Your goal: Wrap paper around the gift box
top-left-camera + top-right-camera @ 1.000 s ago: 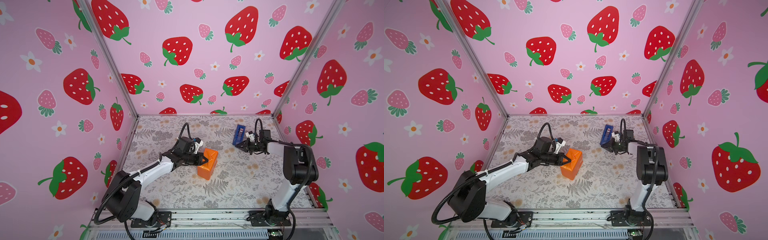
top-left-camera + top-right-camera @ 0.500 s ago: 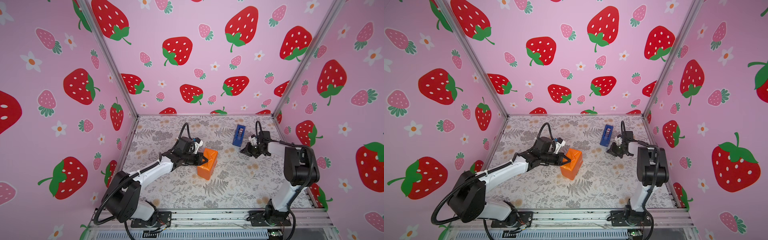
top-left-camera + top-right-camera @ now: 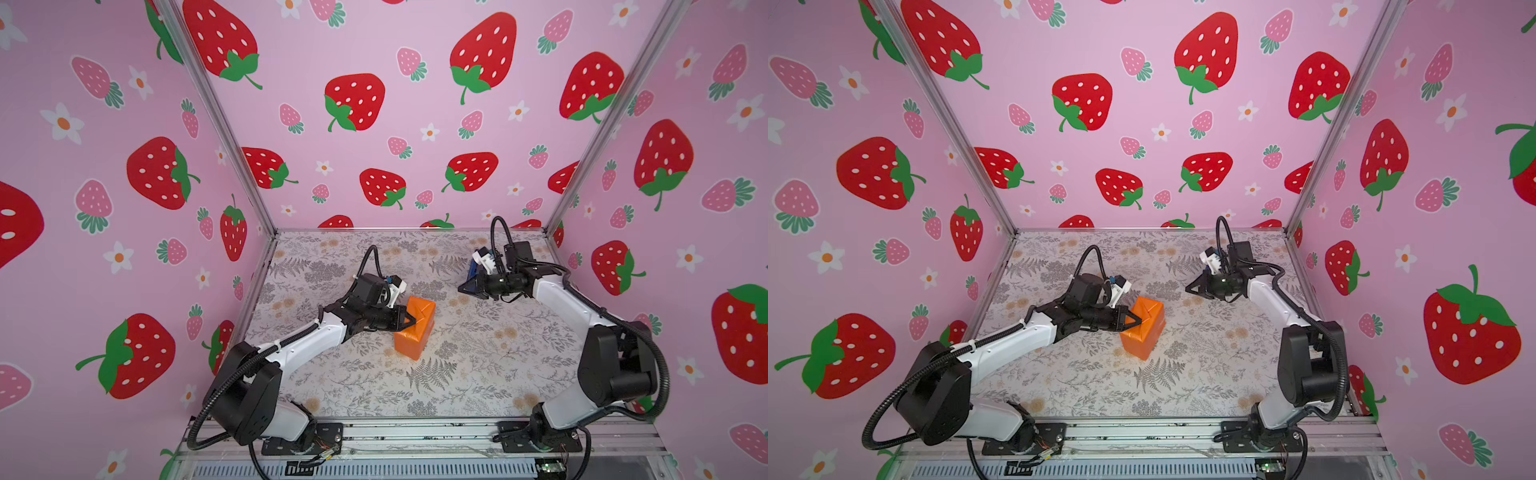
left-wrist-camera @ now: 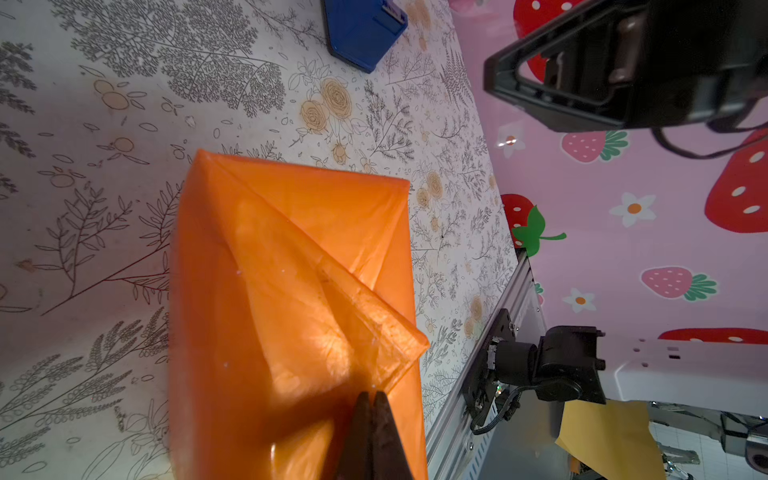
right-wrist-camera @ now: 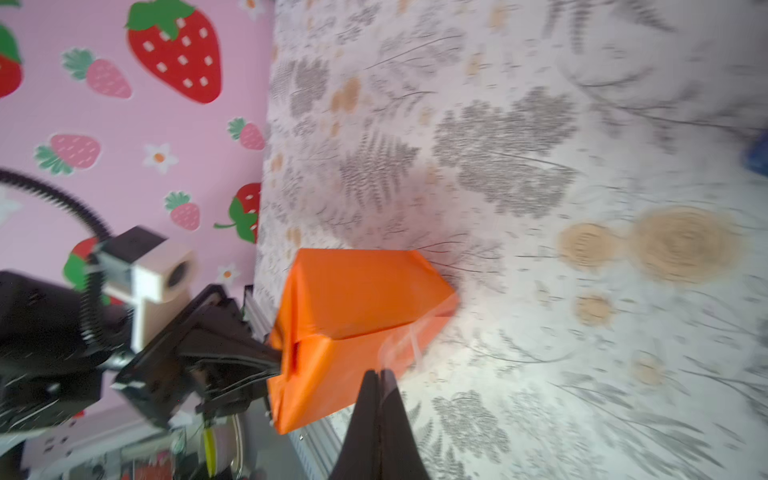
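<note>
Box hidden in folded paper on worktop, open room seen around it, left end effector clenched, tips pressed against its flap edge, right end effector clenched, held apart behind-right.

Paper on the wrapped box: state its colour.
The paper is glossy bright orange, clearest in the left wrist view.

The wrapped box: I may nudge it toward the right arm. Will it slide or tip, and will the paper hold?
Probably slides, not tips: the box sits flat on the table. The paper looks thin and glossy, so a grip could slip. Its flap sticks out at one corner, so it likely springs open unless the left gripper pins it.
</note>
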You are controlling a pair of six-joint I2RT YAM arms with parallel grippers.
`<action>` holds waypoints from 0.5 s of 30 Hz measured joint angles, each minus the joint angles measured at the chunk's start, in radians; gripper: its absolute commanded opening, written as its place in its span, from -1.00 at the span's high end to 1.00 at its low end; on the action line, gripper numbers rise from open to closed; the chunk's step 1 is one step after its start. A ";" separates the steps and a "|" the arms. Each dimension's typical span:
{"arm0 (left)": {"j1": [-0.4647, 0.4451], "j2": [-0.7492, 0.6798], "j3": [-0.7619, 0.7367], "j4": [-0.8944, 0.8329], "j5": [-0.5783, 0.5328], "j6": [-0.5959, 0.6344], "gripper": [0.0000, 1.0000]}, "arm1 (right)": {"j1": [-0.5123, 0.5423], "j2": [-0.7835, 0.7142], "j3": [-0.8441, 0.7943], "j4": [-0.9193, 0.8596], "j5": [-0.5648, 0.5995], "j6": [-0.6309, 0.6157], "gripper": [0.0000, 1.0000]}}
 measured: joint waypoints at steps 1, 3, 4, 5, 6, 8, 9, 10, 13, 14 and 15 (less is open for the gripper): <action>0.000 0.000 0.000 0.000 0.000 0.001 1.00 | 0.028 -0.002 0.019 -0.005 -0.021 0.000 1.00; 0.000 0.000 0.000 0.000 0.001 0.003 1.00 | 0.096 -0.001 0.052 -0.013 -0.073 0.001 1.00; 0.000 0.000 0.000 0.000 0.002 0.004 1.00 | 0.123 0.000 0.062 -0.019 -0.090 0.002 1.00; 0.000 0.002 0.001 0.000 0.004 0.004 1.00 | 0.153 0.005 0.072 -0.026 -0.110 0.003 1.00; 0.000 0.005 0.003 -0.001 0.006 0.005 1.00 | 0.179 0.012 0.083 -0.033 -0.129 0.003 1.00; 0.000 0.008 0.006 -0.002 0.010 0.006 1.00 | 0.224 0.033 0.103 -0.049 -0.159 0.002 1.00; 0.000 0.008 0.007 -0.003 0.011 0.007 1.00 | 0.241 0.049 0.112 -0.060 -0.176 -0.001 1.00; 0.000 0.008 0.007 -0.003 0.011 0.008 1.00 | 0.249 0.063 0.118 -0.066 -0.190 -0.003 1.00; 0.002 0.008 0.007 -0.003 0.015 0.010 1.00 | 0.257 0.115 0.135 -0.111 -0.224 -0.035 1.00; 0.002 0.009 0.007 -0.003 0.016 0.011 1.00 | 0.260 0.134 0.140 -0.126 -0.234 -0.051 1.00; 0.002 0.010 0.008 -0.003 0.017 0.012 1.00 | 0.261 0.152 0.143 -0.138 -0.245 -0.064 1.00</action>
